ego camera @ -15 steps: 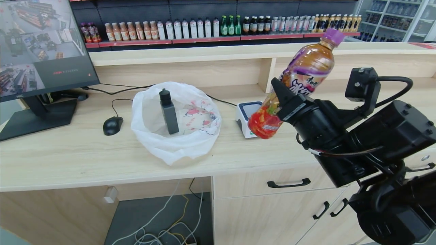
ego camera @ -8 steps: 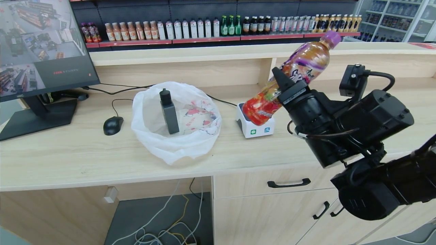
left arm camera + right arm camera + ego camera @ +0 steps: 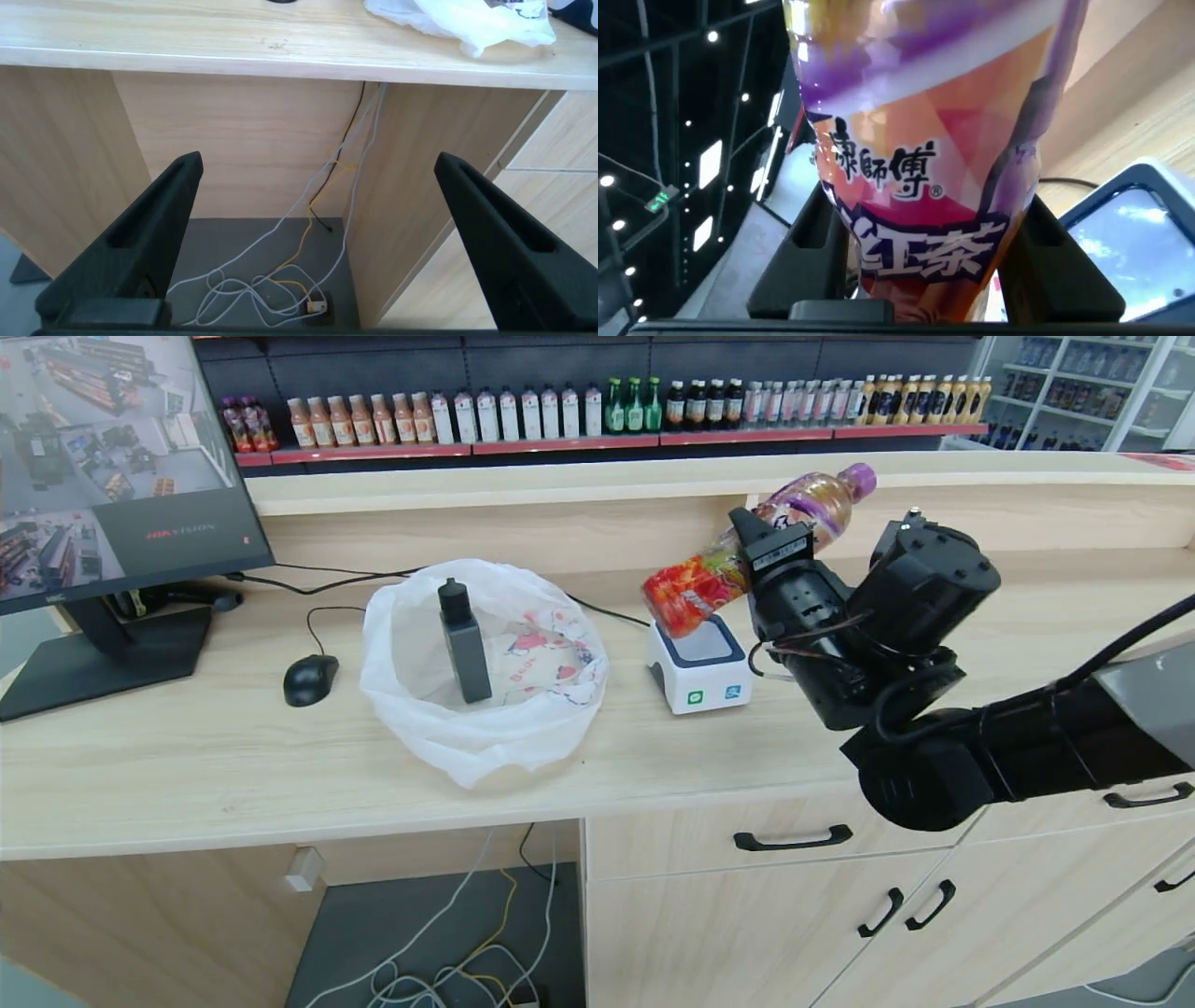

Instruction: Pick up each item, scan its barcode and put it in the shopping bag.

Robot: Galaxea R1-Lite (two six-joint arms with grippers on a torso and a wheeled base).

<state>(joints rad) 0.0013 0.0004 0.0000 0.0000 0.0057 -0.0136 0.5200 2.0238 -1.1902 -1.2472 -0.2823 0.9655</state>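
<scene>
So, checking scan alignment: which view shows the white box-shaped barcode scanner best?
Head view: the scanner shows whole, just below the held purple-capped drink bottle. The right wrist view catches one corner beside that bottle.

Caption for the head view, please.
Right gripper holds the drink tilted above the scanner; a grey bottle stands in the bag.

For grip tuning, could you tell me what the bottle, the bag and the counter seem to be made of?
The bottle looks like clear plastic under a glossy printed wrap. The bag seems thin white plastic film, translucent and crumpled. The counter shows pale matte wood grain, possibly laminate.
</scene>
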